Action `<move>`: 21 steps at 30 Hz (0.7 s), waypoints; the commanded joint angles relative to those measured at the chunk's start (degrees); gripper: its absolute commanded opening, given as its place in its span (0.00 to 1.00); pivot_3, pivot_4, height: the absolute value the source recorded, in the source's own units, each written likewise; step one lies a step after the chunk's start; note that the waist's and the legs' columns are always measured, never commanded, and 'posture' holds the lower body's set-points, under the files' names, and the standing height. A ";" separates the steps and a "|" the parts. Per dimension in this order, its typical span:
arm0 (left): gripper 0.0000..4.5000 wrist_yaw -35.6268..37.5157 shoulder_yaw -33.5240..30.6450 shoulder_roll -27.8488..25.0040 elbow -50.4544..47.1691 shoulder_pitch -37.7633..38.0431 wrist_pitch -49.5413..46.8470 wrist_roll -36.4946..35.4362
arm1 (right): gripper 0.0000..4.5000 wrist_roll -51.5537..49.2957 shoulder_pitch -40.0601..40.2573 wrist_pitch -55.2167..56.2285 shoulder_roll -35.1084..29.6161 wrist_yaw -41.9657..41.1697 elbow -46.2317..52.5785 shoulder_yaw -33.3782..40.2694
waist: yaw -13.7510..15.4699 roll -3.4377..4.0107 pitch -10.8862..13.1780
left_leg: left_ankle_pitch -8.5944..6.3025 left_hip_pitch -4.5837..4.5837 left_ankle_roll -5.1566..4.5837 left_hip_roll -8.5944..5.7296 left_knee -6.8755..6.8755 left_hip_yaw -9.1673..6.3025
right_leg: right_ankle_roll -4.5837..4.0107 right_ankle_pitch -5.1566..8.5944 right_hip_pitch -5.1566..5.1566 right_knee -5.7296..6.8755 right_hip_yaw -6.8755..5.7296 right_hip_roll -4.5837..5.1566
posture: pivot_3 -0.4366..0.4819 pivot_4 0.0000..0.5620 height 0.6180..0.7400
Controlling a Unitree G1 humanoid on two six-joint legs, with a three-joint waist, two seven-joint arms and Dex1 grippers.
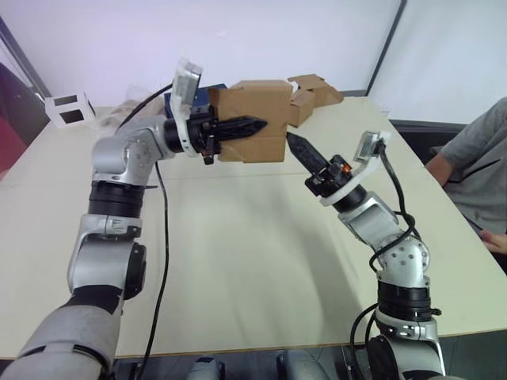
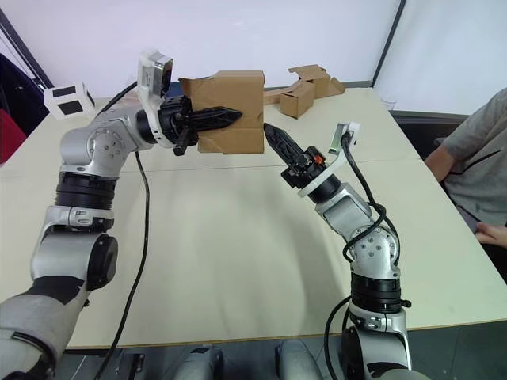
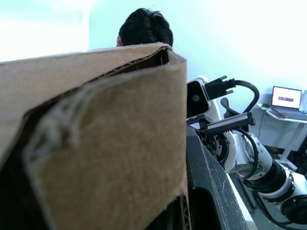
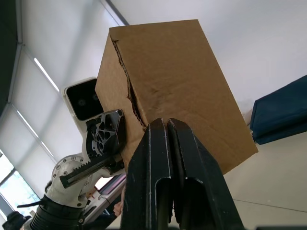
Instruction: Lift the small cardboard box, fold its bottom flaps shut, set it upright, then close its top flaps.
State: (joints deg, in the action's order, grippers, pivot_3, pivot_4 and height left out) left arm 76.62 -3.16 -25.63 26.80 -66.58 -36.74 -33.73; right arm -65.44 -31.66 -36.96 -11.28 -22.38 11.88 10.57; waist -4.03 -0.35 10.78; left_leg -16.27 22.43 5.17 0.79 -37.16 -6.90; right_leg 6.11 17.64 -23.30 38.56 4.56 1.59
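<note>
One unmarked small cardboard box (image 2: 232,111) held above the bench (image 2: 238,261), left gripper (image 2: 226,117) clamped on it; right gripper (image 2: 273,134) pressed together just beside it

Beyond the jaws, a second brown box with strip (image 2: 305,89) lies on the pale surface (image 2: 238,261); a white cube (image 2: 70,100) sits far left; a seated person (image 2: 475,170) sits at the right.

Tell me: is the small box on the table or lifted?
Lifted. The left pincer holds the small cardboard box in the air above the table; the shut right pincer points at its lower edge.
</note>
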 commanded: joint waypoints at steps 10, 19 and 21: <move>0.00 6.89 11.06 -5.17 9.36 -6.54 8.77 14.73 | 0.01 8.27 7.84 -1.58 -14.53 -6.38 6.62 0.19 | 0.02 0.00 0.00 | -0.01 0.02 -0.03 -0.07 0.00 0.00 | 0.01 0.00 0.02 -0.04 0.00 0.01 | 0.48 0.27 1.00; 0.00 15.88 35.69 -12.33 1.68 -8.53 16.21 26.51 | 0.01 28.82 19.87 4.55 -31.10 -13.45 13.71 -5.88 | 0.13 -0.02 0.02 | -0.06 -0.01 -0.10 -0.04 0.00 0.00 | 0.02 0.02 0.07 -0.11 0.04 -0.04 | 0.48 0.27 1.00; 0.00 15.88 39.92 -11.07 3.19 -9.58 18.97 30.58 | 0.01 31.12 21.85 4.90 -32.33 -13.93 15.51 -6.43 | 0.21 -0.02 0.02 | -0.06 0.00 -0.10 -0.04 -0.03 0.01 | 0.02 0.02 0.08 -0.08 0.04 -0.04 | 0.48 0.27 1.00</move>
State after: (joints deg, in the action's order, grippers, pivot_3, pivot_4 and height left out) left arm 92.31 33.43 -37.03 29.97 -74.00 -20.57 -6.98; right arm -36.90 -10.80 -33.78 -41.96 -35.67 23.65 4.09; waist -3.82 -0.37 10.81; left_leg -16.33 22.43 5.06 0.74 -37.19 -6.89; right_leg 6.14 17.66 -23.21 38.47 4.61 1.56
